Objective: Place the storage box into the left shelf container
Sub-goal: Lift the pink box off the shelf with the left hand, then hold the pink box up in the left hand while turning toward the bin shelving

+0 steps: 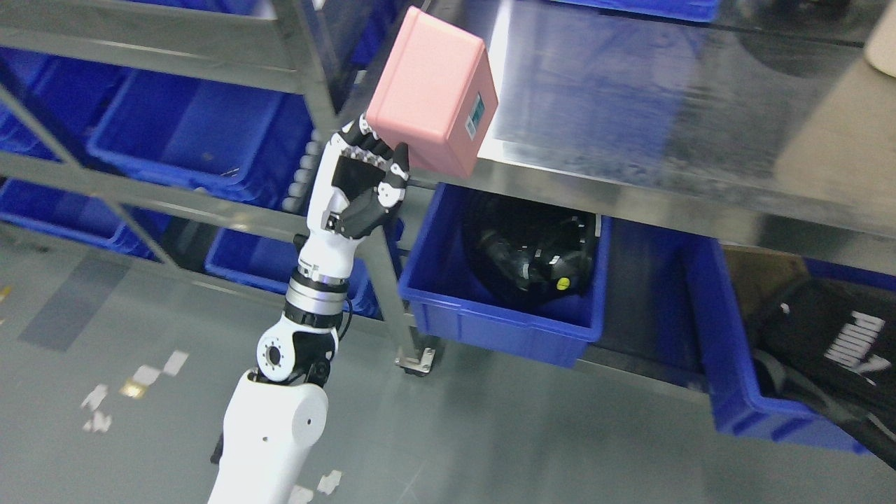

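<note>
Setting: grey floor (490, 434) with scraps of tape, and two steel shelving units side by side. Left shelving unit (140, 185): open metal frame, several blue bins on its levels, one large blue bin (189, 133) at mid height. Right shelving unit: polished steel shelf top (630, 105); beneath it a blue bin (504, 315) holding a dark, glossy black item (532, 252) with a small yellow dot, and further right a second blue bin (735, 378) containing a black bag (833, 343) with white lettering. Left hand (364, 178): white and black, raised on an arm entering from the lower left, fingers curled up against the underside of the pink storage box (430, 91), thumb on its lower front edge, gripping it. Storage box: tilted, held aloft in front of the upright post (329, 105) between the two units, small label on its right face. Right arm: out of view.
</note>
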Motion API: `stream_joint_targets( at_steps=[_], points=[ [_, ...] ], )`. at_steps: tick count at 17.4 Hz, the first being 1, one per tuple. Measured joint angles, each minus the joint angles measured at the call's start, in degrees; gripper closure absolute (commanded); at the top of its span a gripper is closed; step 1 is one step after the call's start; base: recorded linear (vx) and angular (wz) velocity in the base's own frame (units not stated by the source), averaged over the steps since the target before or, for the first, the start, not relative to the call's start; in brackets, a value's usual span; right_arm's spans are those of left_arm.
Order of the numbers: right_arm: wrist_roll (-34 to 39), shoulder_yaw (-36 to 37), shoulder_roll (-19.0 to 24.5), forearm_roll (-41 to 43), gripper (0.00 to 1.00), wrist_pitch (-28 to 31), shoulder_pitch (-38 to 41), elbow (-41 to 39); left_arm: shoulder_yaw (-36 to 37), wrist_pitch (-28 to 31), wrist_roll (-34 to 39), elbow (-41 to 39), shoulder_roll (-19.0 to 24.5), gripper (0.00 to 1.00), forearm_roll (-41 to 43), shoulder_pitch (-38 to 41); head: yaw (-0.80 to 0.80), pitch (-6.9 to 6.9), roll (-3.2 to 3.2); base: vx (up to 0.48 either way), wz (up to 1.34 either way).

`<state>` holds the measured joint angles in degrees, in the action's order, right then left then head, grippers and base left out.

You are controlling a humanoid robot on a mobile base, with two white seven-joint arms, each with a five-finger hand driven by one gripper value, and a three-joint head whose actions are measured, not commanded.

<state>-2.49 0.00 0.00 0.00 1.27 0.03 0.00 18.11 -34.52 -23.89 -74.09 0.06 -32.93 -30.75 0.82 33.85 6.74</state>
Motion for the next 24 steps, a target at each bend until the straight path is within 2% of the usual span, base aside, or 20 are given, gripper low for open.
stream_joint_targets(
  at_steps=[5, 11, 16, 24],
  points=[
    [-0.2, 0.0, 0.0, 0.0, 0.0, 0.0, 0.0, 0.0, 1.2, -1.6, 0.2, -5.0, 0.0, 0.98, -0.5, 8.5, 0.0, 0.02, 0.0, 0.048, 1.44],
    [-0.1, 0.0, 0.0, 0.0, 0.0, 0.0, -0.1, 0.0, 0.5, -1.9, 0.1, -8.4, 0.0, 0.98, -0.7, 13.7, 0.0, 0.04, 0.0, 0.217, 1.42],
    [0.0, 0.0, 0.0, 0.0, 0.0, 0.0, 0.0, 0.0, 0.0, -2.2, -1.0, -10.2, -0.1, 0.98, -0.7, 15.5, 0.0, 0.04, 0.0, 0.279, 0.64],
    [0.1, 0.0, 0.0, 0.0, 0.0, 0.0, 0.0, 0.0, -0.6, -2.2, -1.4, -11.9, -0.1, 0.98, -0.7, 16.9, 0.0, 0.04, 0.0, 0.399, 0.1]
  ],
)
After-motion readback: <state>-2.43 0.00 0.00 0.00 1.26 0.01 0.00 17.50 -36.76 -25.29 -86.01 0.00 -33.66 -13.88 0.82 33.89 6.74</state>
